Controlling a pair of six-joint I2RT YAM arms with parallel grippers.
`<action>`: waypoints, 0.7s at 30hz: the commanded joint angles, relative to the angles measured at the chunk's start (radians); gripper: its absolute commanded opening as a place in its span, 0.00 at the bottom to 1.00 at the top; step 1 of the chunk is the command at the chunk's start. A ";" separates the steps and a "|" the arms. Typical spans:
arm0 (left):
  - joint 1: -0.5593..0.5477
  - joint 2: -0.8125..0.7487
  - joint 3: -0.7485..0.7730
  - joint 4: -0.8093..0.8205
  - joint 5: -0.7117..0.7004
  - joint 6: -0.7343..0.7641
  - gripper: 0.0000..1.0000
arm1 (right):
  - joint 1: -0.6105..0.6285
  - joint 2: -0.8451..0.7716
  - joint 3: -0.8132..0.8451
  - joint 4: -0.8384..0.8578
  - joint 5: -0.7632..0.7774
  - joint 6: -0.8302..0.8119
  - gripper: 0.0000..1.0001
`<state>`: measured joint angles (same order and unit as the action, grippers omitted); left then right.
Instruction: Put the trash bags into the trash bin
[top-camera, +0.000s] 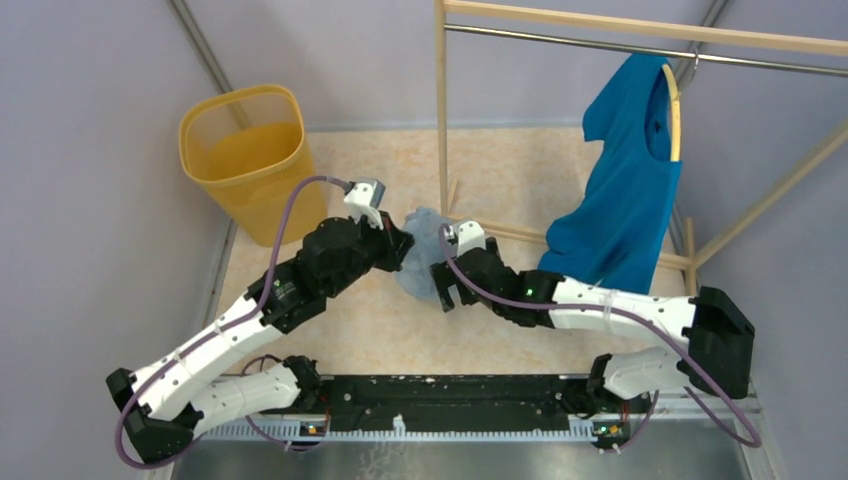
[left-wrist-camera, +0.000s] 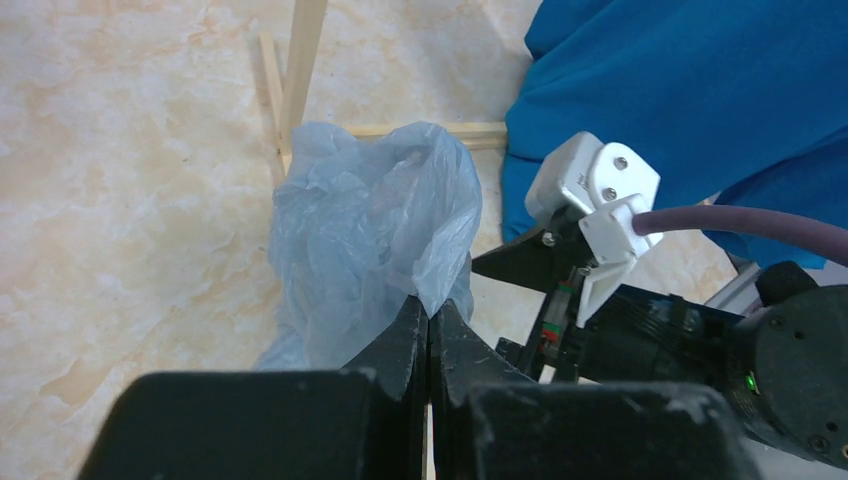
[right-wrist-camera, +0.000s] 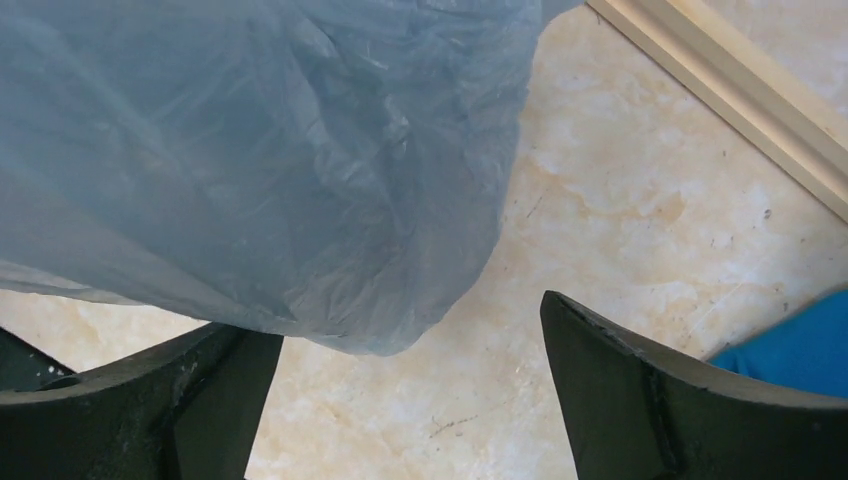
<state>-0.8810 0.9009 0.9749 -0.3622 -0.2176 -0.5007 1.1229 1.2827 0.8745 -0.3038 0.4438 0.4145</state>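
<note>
Between our left gripper (left-wrist-camera: 429, 318) and right gripper (right-wrist-camera: 410, 322) hangs the trash bag (top-camera: 420, 250), a bunched, crinkled film of translucent pale blue-grey. Our left fingers are pressed together on a fold of it. Our right fingers stand wide apart under its lower edge. We see the yellow-orange mesh trash bin (top-camera: 255, 200) well apart, far left. The surface (top-camera: 380, 340) is beige marble pattern, the walls (top-camera: 90, 200) grey. A blue shirt (top-camera: 625, 190) hangs on a wooden rack (top-camera: 441, 120).

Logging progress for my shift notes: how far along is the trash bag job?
Done: the trash bag is grasped. In hand: the left gripper is shut on it; the right gripper stands open beside it. Left: carry it over to the trash bin, which shows no bag inside.
</note>
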 joint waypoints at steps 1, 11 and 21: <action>0.004 0.004 0.072 -0.013 0.050 0.033 0.00 | -0.016 -0.015 -0.004 0.181 -0.038 -0.011 0.95; 0.001 0.147 0.115 -0.003 0.288 0.128 0.00 | -0.317 -0.074 -0.351 0.646 -0.780 0.228 0.62; -0.047 0.385 0.091 0.120 0.379 0.074 0.28 | -0.324 -0.402 -0.404 0.230 -0.433 0.187 0.88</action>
<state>-0.9222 1.2453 1.0615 -0.3267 0.0780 -0.4057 0.8036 0.9840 0.4580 0.0620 -0.1375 0.6052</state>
